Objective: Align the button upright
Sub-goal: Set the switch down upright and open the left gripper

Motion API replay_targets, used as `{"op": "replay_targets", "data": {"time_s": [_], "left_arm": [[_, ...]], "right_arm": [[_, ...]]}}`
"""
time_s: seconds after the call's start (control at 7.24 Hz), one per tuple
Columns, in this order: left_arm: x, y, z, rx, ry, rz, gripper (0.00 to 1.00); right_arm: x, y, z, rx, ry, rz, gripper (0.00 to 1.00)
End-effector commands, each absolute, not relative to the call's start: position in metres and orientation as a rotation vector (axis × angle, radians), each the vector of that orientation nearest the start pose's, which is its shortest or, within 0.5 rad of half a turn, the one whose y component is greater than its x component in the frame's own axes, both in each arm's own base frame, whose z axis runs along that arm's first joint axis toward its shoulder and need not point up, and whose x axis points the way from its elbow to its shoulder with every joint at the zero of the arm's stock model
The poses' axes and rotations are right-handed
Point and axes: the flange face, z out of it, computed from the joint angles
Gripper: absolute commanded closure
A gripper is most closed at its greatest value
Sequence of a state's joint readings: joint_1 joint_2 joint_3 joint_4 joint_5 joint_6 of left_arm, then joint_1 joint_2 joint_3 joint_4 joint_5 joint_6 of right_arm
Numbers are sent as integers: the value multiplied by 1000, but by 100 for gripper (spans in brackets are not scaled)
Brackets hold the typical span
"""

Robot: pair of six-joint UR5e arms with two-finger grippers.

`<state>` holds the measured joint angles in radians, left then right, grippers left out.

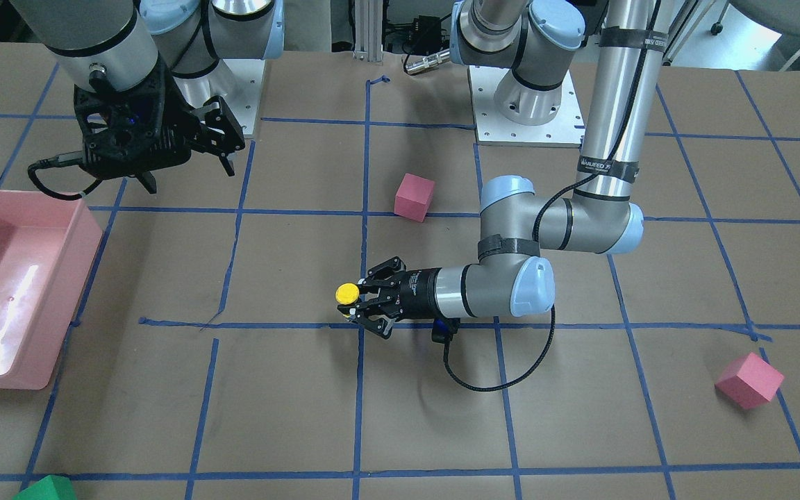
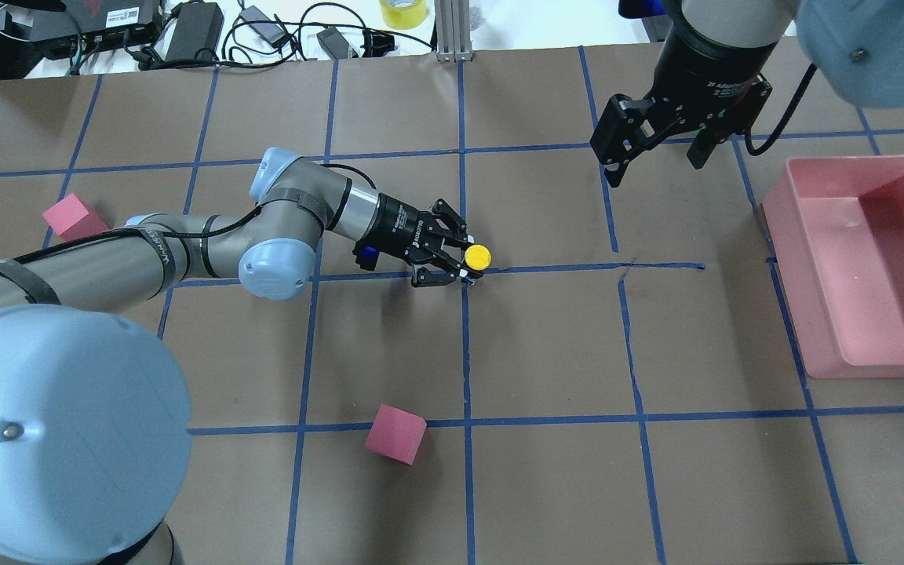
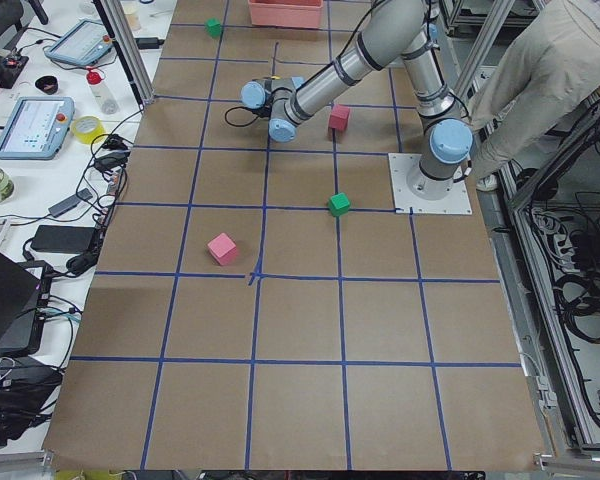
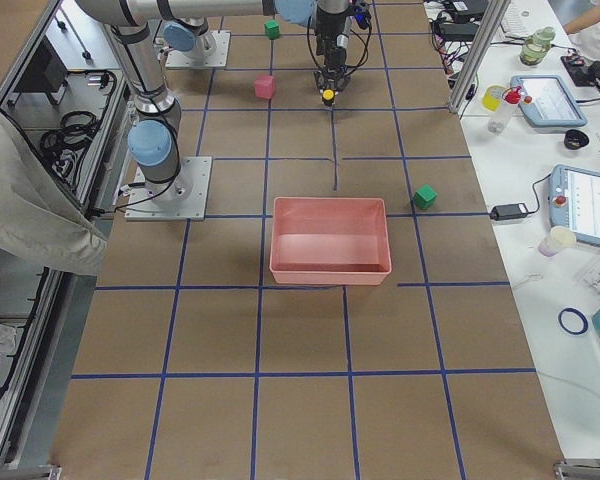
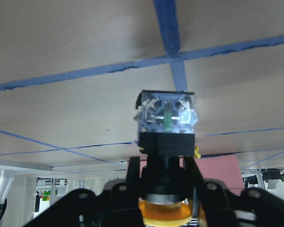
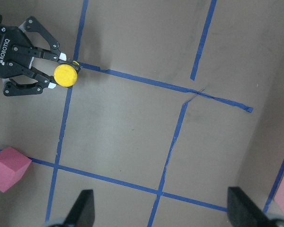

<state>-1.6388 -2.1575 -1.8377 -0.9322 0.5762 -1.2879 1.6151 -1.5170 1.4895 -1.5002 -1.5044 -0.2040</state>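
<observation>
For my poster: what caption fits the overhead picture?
Left gripper holds the button, yellow cap up, over blue tape; right gripper hangs open near the bin.

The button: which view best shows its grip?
Left wrist-mounted: the button close up, black body clamped in the left gripper, clear base visible. Overhead, front-facing and right wrist show only its yellow cap; side views, at most a speck.

The button (image 1: 346, 294) stands upright: round yellow cap facing up, black body, clear whitish base pointing down. It is pinched at the black body between the left gripper (image 2: 466, 257) fingers, right at a crossing of blue tape lines (image 2: 562, 268).
</observation>
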Motion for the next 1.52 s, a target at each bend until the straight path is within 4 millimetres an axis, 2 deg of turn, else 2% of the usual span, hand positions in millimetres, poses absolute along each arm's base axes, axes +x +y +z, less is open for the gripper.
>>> {"op": "replay_targets", "data": {"time_s": [0.0,0.14,0.28,0.55,0.69,0.83,0.97,1.24,1.38], "left_arm": [[-250,-565,138,1449,-1803,-989,95],[-250,-564,136,1461,-1818,-985,20],[-249,-566,137,1467,-1817,-981,0],[-245,-569,146,1471,-1876,-920,0],[-233,-571,146,1503,-1938,-859,0],[-224,-577,154,1500,-1936,-822,0],[-207,-586,163,1543,-2019,-710,0],[-191,-610,217,1537,-2076,-526,0],[-172,-620,240,1410,-2224,-350,1]], "right_arm": [[161,-504,494,-379,3050,58,0],[162,-503,494,-379,3048,58,0],[162,-504,493,-381,3048,60,0],[162,-503,494,-383,3048,58,0],[162,-504,493,-383,3048,60,0],[162,-504,493,-383,3048,60,0],[162,-503,494,-383,3048,58,0],[162,-503,494,-383,3048,58,0],[162,-504,493,-383,3048,60,0]]}}
